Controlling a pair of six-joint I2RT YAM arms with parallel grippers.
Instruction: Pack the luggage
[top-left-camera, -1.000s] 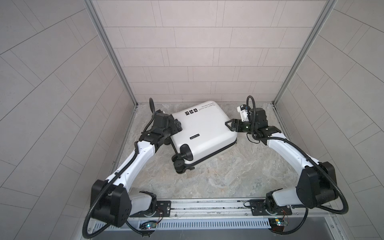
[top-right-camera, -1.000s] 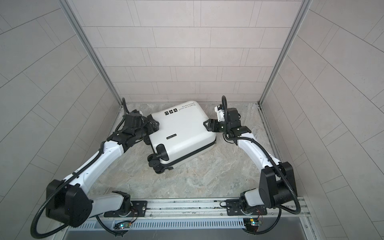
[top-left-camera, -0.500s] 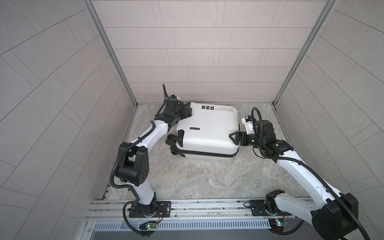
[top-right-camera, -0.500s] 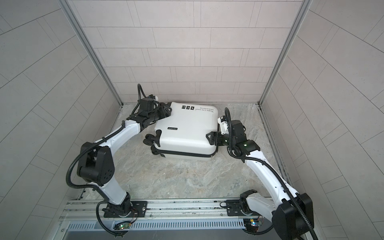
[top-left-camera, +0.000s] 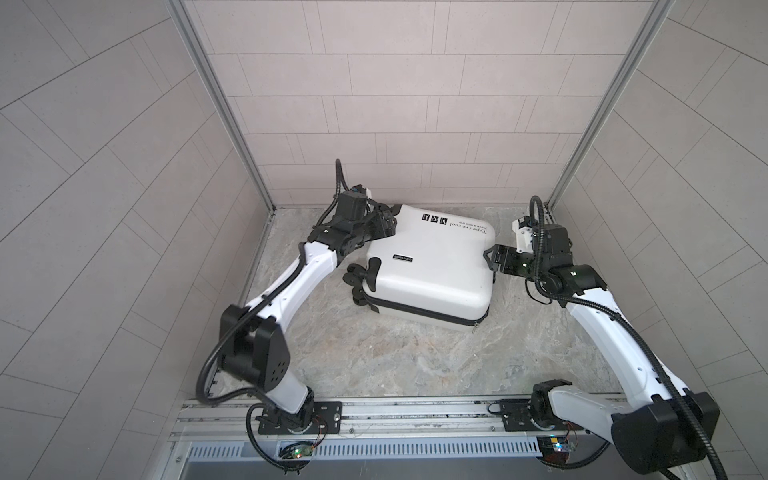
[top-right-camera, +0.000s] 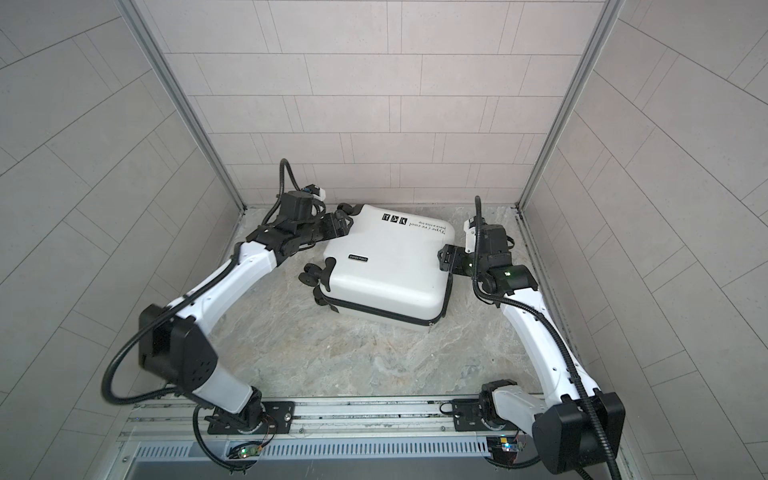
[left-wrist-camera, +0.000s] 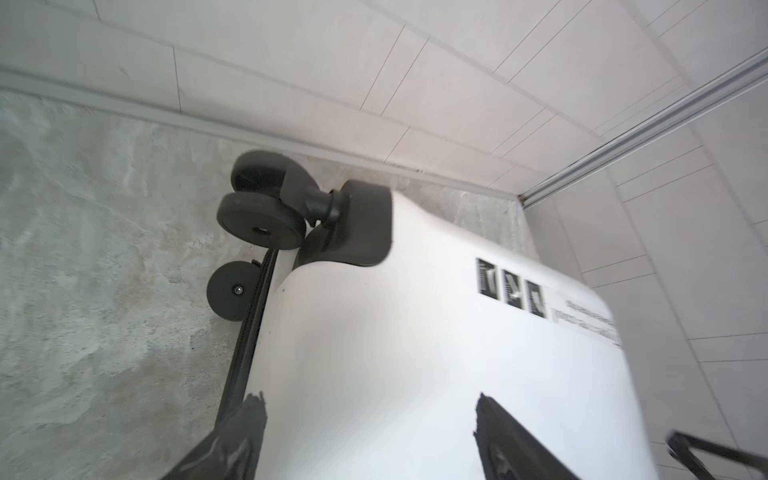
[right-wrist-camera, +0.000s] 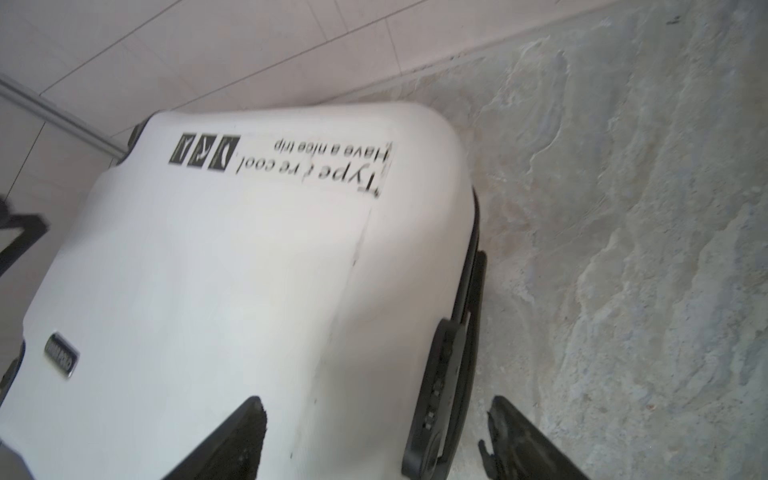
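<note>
Marbled tabletop (top-left-camera: 395, 357) w/ closed luggage (top-left-camera: 436, 266) flat nr tiled back wall (top-left-camera: 395, 124)

**Two-arm rig: white shells, black joints**

Both arms are the same build. The left arm (top-left-camera: 299, 282) and right arm (top-left-camera: 602, 320) have glossy white shell links with chunky matte black joint housings (top-left-camera: 253, 357), and the big housing has a few small holes in its face. A ribbed black cable (top-left-camera: 199, 376) loops along each arm. A tiny green light (top-left-camera: 574, 273) glows on one black joint. Each arm is bolted to a black base plate (top-left-camera: 291, 417) on a silver rail (top-left-camera: 415, 415). Small circuit boards (top-left-camera: 297, 451) with thin wires hang below.
</note>
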